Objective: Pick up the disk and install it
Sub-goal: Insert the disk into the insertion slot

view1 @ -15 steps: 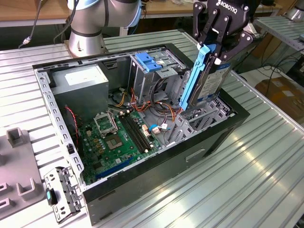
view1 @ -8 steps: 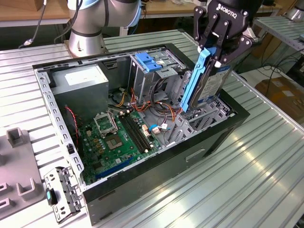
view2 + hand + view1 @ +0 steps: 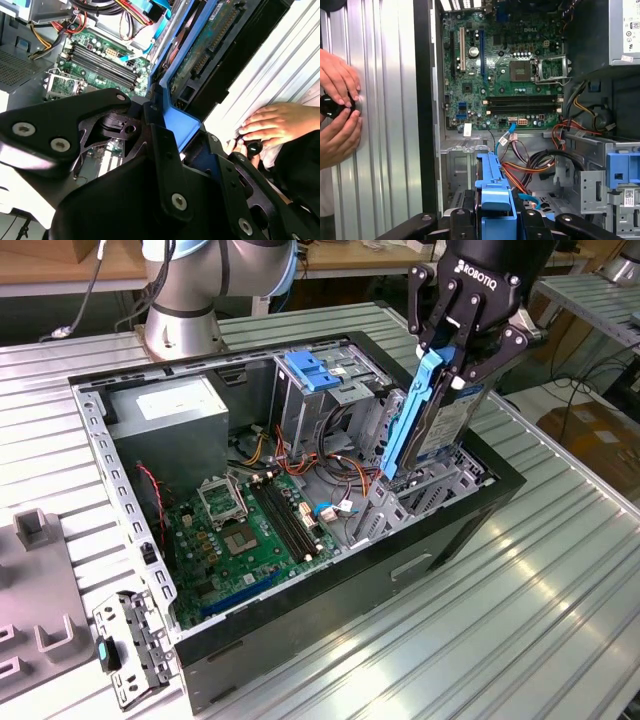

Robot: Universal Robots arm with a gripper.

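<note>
**Disk** point(image 3: 447, 425): flat silver-grey metal slab with blue plastic side rails. It is held on edge and tilted, its lower end inside the open black computer case point(image 3: 300, 625) at the exterior view's right end. Whether it touches anything there is unclear.

**Claw** point(image 3: 455, 358): black, pinching the disk's upper end.

**Surroundings:**
- green motherboard point(image 3: 245, 530)
- red and orange cables point(image 3: 340, 475)
- grey power-supply box point(image 3: 165, 410)
- blue latch point(image 3: 315, 370) atop a metal cage point(image 3: 290, 405)
- ribbed metal table point(image 3: 520, 620)
- a person's hands point(image 3: 337, 135) on the table beside the case

White lettering marks the pincer point(image 3: 452, 366), and the sticker point(image 3: 166, 400) on the power-supply box point(image 3: 195, 428) perhaps bears print.
</note>
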